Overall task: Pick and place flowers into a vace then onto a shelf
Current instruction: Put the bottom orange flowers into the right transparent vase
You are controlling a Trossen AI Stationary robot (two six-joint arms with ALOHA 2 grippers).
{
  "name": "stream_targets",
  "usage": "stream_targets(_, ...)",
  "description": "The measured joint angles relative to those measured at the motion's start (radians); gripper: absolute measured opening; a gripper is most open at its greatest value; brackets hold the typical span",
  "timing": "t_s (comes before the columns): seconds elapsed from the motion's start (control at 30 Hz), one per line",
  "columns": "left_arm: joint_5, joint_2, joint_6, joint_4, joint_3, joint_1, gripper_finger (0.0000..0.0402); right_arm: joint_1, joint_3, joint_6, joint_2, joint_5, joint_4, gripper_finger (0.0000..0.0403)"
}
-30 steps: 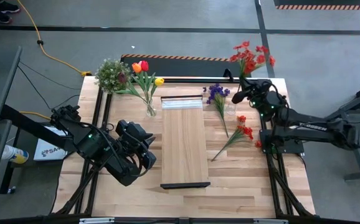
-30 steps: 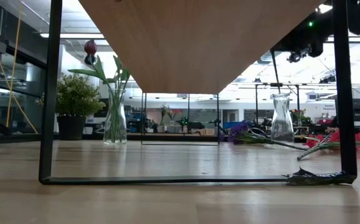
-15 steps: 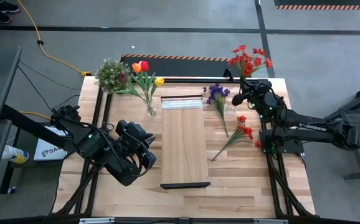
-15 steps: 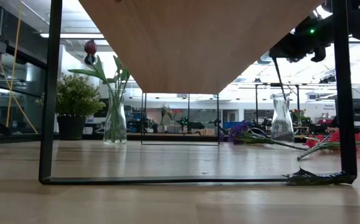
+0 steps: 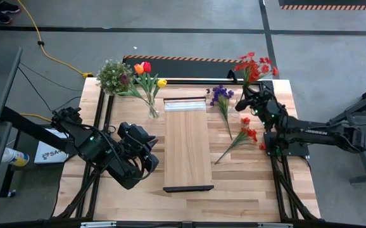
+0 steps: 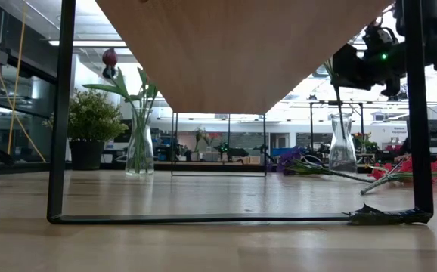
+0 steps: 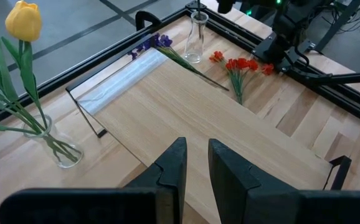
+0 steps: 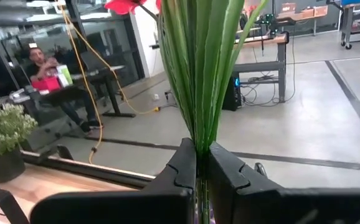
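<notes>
My right gripper (image 8: 198, 149) is shut on a spray of red flowers (image 5: 256, 65) and stands over the glass vase (image 6: 342, 147) at the table's far right. The spray's thin stem (image 6: 339, 98) hangs down through the vase's mouth. A purple sprig (image 5: 221, 97) and more red flowers (image 5: 246, 133) lie flat on the table beside that vase. A second vase (image 5: 152, 111) at the far left holds tulips (image 5: 146, 68). The shelf (image 5: 186, 142) stands in the middle. My left gripper (image 7: 196, 163) hovers near the shelf's left side, open by a narrow gap and holding nothing. My right gripper pinches the red spray's bundled green stems (image 8: 200, 138) between its two fingers, below the leaves and blossoms. The fingers come in level and lie across the stems. The spray stands upright, lifted clear of the table, blossoms above and its lower stem hanging below the fingers.
A bushy potted plant (image 5: 112, 76) stands at the far left corner. Black frame rails (image 5: 278, 171) run along the table's sides. Bare planks lie near the front edge. A person (image 8: 43, 59) sits at a desk in the room beyond.
My right gripper has sunk toward the empty vase with the red spray, which stays upright; its stem's lower end has come down through the vase's mouth.
</notes>
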Motion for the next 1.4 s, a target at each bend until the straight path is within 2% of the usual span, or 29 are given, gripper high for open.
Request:
stream_targets(0.67,0.0,0.0,0.002,0.0,0.0,0.0,0.0101,0.0,-0.031,-0.001,0.0,-0.03,0.008,0.0015)
stream_targets(1.2,0.006,0.0,0.004,0.0,0.0,0.0,0.0101,0.0,-0.031,-0.02,0.0,-0.088,0.008,0.0111)
stream_targets(1.4,0.015,0.0,0.004,0.0,0.0,0.0,0.0101,0.0,-0.031,-0.103,-0.001,-0.088,0.008,0.0145)
